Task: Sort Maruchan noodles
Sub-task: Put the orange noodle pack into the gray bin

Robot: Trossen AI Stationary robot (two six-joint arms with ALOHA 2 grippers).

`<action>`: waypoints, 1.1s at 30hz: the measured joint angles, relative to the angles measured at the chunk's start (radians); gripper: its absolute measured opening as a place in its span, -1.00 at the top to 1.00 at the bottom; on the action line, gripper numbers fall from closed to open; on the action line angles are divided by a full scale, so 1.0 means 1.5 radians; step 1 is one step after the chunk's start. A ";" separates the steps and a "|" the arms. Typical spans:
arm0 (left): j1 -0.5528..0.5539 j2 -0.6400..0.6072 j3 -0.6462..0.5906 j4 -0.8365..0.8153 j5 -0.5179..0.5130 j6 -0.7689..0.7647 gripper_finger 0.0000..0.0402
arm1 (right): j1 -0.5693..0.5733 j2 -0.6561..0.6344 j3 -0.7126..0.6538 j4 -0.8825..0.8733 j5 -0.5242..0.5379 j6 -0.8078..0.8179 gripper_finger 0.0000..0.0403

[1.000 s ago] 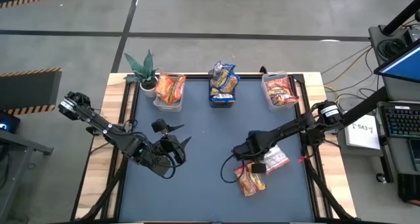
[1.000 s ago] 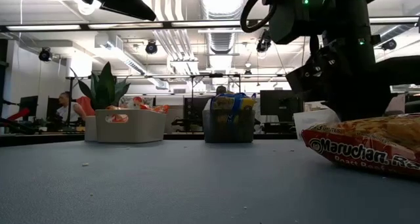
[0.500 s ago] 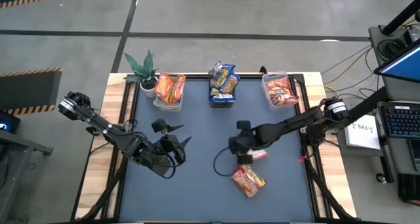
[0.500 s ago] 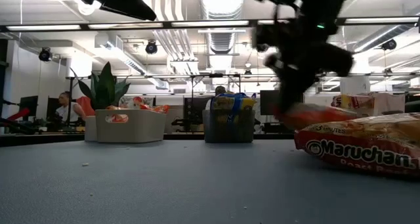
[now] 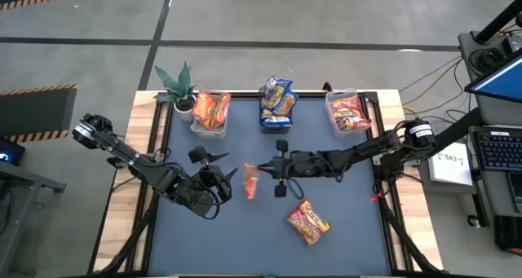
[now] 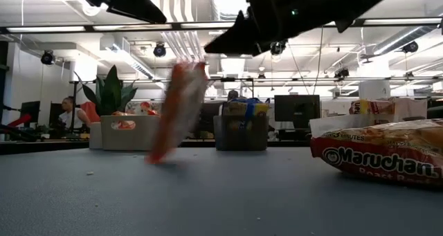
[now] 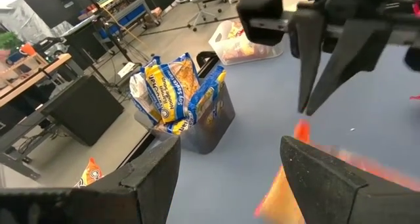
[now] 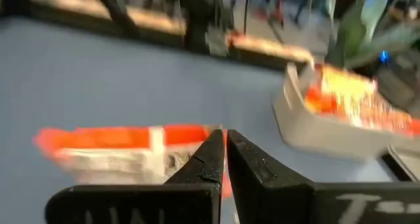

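Red-and-white flat plastic noodle packet [image 5: 250,181] hangs in the air, blurred, above the dark blue table mat [image 5: 245,229], between my two grippers. My right gripper [image 5: 281,169] reaches over mid-table, fingers closed on the packet. My left gripper [image 5: 224,180] waits near the packet's other side, fingers parted, empty. An orange Maruchan packet [image 5: 309,222] lies flat on the mat nearer the front edge.

Open-plan office lab: monitors [image 6: 295,109], ceiling ducts [image 6: 234,1]
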 joint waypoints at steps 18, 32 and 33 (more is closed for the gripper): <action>0.029 0.000 0.000 0.000 0.000 -0.002 -0.22 | -0.008 0.001 -0.078 0.067 -0.005 0.044 0.96; 0.033 0.000 0.000 0.003 0.000 -0.002 -0.22 | -0.008 0.001 -0.078 0.067 -0.005 0.041 0.96; 0.033 0.000 0.000 0.003 0.000 -0.002 -0.22 | -0.008 0.001 -0.078 0.067 -0.005 0.041 0.96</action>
